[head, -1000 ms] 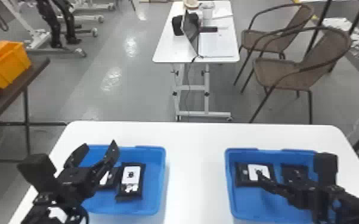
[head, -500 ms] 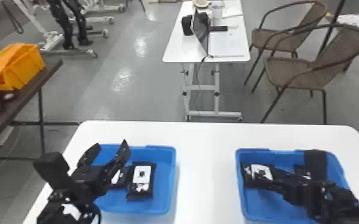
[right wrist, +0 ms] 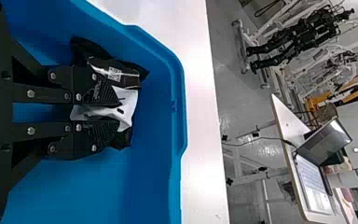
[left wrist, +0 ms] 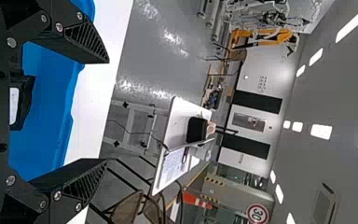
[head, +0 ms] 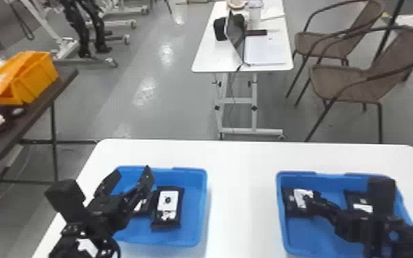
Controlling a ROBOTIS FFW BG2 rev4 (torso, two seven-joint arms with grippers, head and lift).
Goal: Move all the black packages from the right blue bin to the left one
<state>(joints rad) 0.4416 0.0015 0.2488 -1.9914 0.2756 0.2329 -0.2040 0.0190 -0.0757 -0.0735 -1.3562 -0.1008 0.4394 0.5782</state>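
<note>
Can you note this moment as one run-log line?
right tool: closed on one black package, inside right bin | another package: same bin | left tool: open above left bin | left bin: two packages

- robotics lab, pretty sure
- head view, 11 o'clock: black humanoid robot legs [head: 79, 34] by wheeled metal frames [head: 46, 29]
- 12 o'clock: open laptop [head: 266, 51]
- shiny grey floor [head: 130, 113], kinda workshop-ish
</note>
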